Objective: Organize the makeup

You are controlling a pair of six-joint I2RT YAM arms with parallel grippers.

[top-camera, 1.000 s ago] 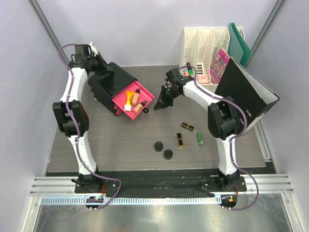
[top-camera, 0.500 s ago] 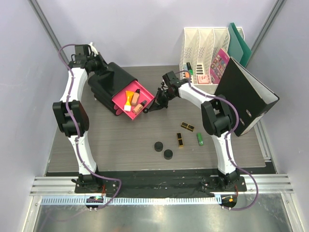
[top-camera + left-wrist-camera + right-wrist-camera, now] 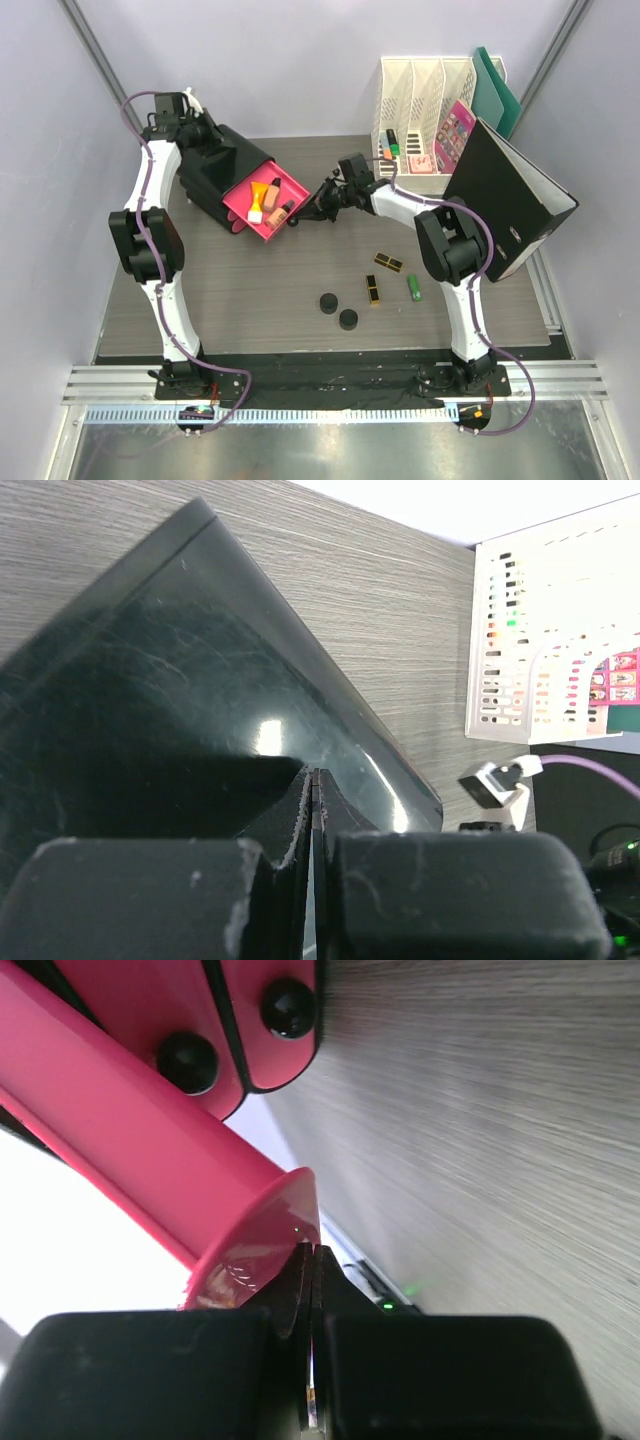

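— What has changed over the last second?

— The right gripper (image 3: pixel 299 217) has travelled left. The pink plastic drawer (image 3: pixel 295 188) has shifted left together with the glossy black box (image 3: pixel 212 165).

— How are that gripper's fingers?

— Pressed together with nothing between them. In the right wrist view the closed gripper (image 3: pixel 310 1255) touches the drawer's flared pink lip.

— And the left gripper (image 3: pixel 203 140)?

— Also fully closed and holding nothing. Its tips rest against the box's shiny dark wall (image 3: pixel 150 680).

— Where is the makeup?

— Part of it lies in the drawer: an orange-and-white tube (image 3: pixel 259 195) and peach bottles (image 3: pixel 273 196), side by side. The rest lies on the grey wood-grain table (image 3: pixel 200 290) and in the white file rack, well apart from the box. Two black round compacts (image 3: pixel 328 303) sit just beside each other nearest the arm bases. Two black-and-gold cases (image 3: pixel 388 263) lie to their right, with a green tube (image 3: pixel 413 288) near those.

— Anything at the back?

— A white perforated file rack (image 3: pixel 425 90) stands at the far right, and a black binder (image 3: pixel 510 195) is propped beside it.
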